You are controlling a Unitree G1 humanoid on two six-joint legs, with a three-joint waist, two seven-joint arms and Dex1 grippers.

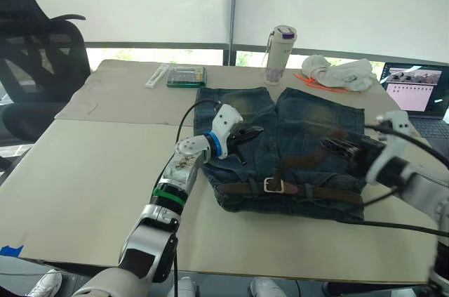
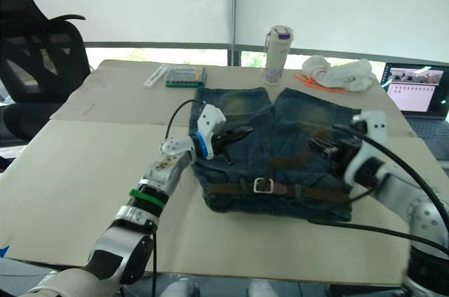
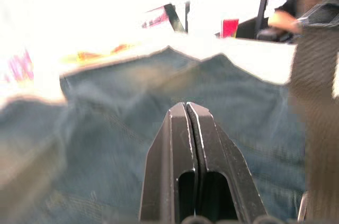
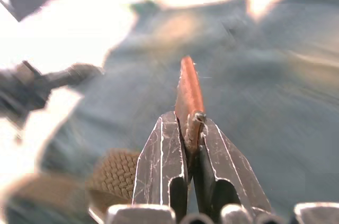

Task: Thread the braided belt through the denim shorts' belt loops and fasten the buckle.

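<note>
The denim shorts [image 1: 280,149] lie toward the tabletop's [image 1: 91,170] far right, the braided belt [image 1: 302,189] already run along the waistband with the buckle [image 1: 273,185] at its middle. The belt's free tail is pinched in the right gripper [image 4: 190,128] — fastening seems the step in hand, so the tail must be fed into the buckle. The left gripper's [image 3: 186,123] fingers are pressed together, empty, above the shorts. No writing can be read.

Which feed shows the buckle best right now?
The left eye view: the buckle lies unobstructed at the middle of the denim shorts' waistband, on the braided belt. The right eye view shows it likewise. In the right wrist view the right claw pinches the belt.
</note>
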